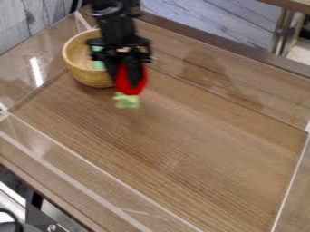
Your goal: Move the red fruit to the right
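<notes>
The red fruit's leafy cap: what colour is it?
Light green; the leafy cap shows best in the camera view.

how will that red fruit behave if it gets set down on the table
The red fruit would probably roll or rock, given its rounded oval body. Its leafy green end may stop it rolling straight. It looks like a toy, so probably light and hard to bruise.

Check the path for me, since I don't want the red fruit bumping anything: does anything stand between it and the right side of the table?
Nothing visible does. The gripper holds the red fruit, and the wooden bowl lies to its left, away from that path.
</notes>
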Tool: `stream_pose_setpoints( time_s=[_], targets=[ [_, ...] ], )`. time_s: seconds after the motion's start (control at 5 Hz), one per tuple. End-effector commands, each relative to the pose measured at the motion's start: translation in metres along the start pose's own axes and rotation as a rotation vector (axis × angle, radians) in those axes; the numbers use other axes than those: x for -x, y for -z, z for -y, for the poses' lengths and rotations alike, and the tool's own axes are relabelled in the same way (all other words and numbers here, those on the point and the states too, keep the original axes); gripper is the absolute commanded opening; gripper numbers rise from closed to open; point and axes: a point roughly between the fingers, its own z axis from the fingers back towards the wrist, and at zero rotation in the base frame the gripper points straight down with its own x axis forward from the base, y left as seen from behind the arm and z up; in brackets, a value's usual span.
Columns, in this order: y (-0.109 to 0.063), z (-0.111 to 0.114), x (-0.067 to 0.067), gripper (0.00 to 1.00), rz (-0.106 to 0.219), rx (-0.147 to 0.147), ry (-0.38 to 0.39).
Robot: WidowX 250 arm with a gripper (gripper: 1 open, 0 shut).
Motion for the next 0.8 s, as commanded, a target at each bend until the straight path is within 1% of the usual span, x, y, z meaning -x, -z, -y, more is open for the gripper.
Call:
stream_pose_setpoints(
  time_s=[0.0,0.2,0.4,0.6],
  targets=[
    [-0.011,0.036,-0.015,0.00,0.063,-0.007,0.111],
    [0.000,0.067,-0.020,0.00,0.050,-0.001,0.200],
    [0.013,0.084,-0.024,0.00,0.041,-0.003,0.259],
    [0.030,0.083,-0.036,0.00,0.035,-0.015,0.295]
  ],
)
